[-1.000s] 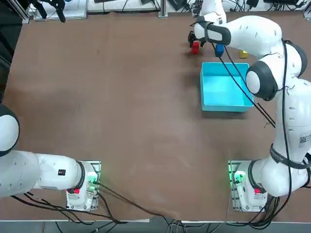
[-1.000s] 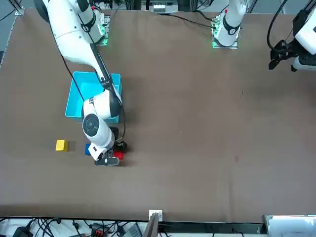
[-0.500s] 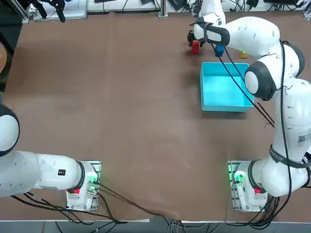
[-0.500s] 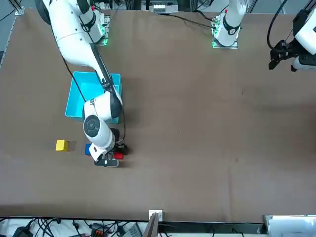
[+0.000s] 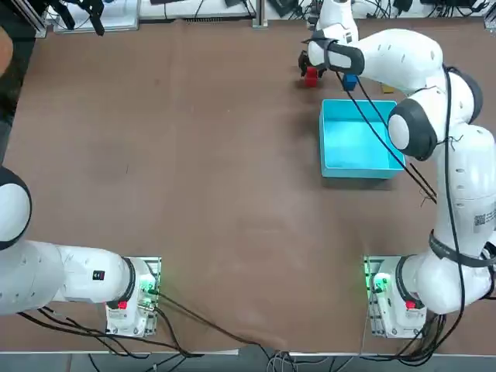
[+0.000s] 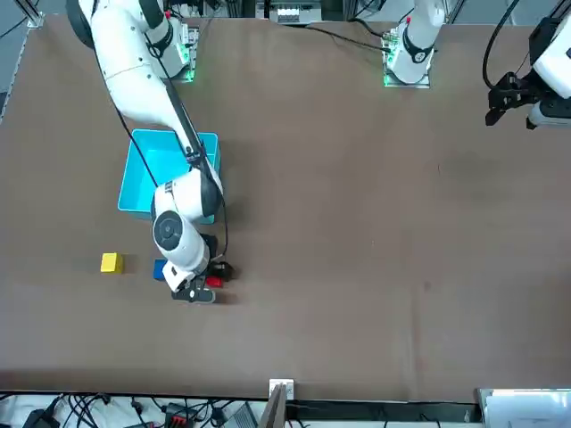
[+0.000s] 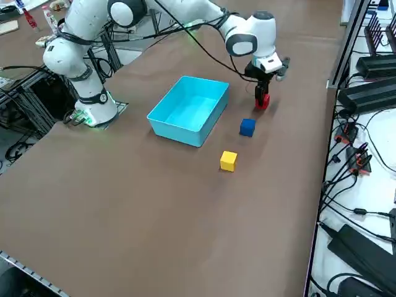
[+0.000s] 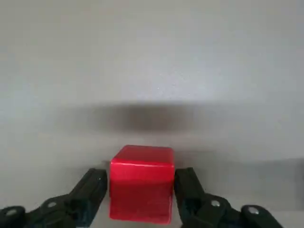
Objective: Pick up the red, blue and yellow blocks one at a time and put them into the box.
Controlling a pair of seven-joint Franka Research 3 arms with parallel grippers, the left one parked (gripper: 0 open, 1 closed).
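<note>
My fingers: round red block
To go: red, blue block, yellow block
Box: 5 o'clock from red, top view

The right arm has shifted slightly to its left beside the box, and now covers more of the yellow block beyond the box. A person's bare skin, well left of the box, has come into view and moved farther from the robot's bases.
</note>
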